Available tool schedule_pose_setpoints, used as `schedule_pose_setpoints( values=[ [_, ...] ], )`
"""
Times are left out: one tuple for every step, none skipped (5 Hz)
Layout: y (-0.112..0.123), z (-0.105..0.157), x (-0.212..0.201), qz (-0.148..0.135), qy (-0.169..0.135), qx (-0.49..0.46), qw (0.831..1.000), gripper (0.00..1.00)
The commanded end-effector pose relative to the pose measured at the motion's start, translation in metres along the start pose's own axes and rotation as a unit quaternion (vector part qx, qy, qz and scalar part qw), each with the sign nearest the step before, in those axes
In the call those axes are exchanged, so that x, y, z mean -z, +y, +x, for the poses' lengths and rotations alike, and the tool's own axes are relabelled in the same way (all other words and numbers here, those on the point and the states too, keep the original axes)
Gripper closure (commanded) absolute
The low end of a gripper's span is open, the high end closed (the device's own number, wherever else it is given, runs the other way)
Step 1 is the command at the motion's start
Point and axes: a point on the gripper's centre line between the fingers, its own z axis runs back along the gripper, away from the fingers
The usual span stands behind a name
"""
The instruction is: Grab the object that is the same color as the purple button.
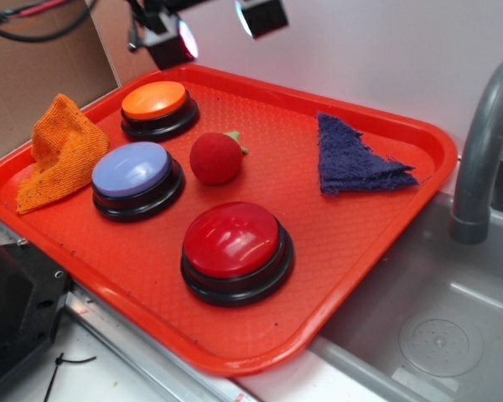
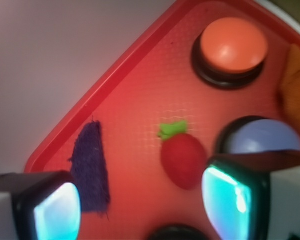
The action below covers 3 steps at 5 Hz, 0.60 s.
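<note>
Orange cloth point(image 1: 59, 151): we see it crumpled on the tray's left rim, untouched and no part of our job
Purple button point(image 1: 132, 172): pale lavender dome on a black base, left of centre on the tray; we read it only as the colour cue
Orange button point(image 1: 155, 102): sits behind the purple one, near the far rim, unpressed as far as we can tell
Strawberry toy point(image 1: 216, 157): red plush with a green leaf, in the middle, between the buttons and the rag
Red button point(image 1: 235, 243): the largest, toward the near edge
End effector point(image 1: 218, 29): we see it high above the far rim, well clear of everything; in the wrist view its two fingers point(image 2: 55, 210) stand apart with nothing between them
Purple rag point(image 1: 352, 159): our target, a dark purple triangular cloth lying flat on the right part of the tray, apart from the toy and all the buttons; in the wrist view it lies toward the left finger, not centred
Tray point(image 1: 352, 276): red, resting on the worktop beside a grey sink
Progress: we judge nothing is done yet beyond hovering; the rag lies ungrasped
Left to do: we think we must shift over the rag, descend, close on it and lift
</note>
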Motion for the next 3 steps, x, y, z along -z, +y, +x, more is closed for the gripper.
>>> schedule_pose_setpoints(
  values=[
    [-0.048, 0.015, 0.041, -0.023, -0.012, 0.003, 1.000, 0.00],
    [-0.061, 0.016, 0.065, -0.009, -0.010, 0.012, 1.000, 0.00],
    [-0.064, 0.026, 0.091, 0.006, -0.002, 0.023, 1.000, 0.00]
  ],
)
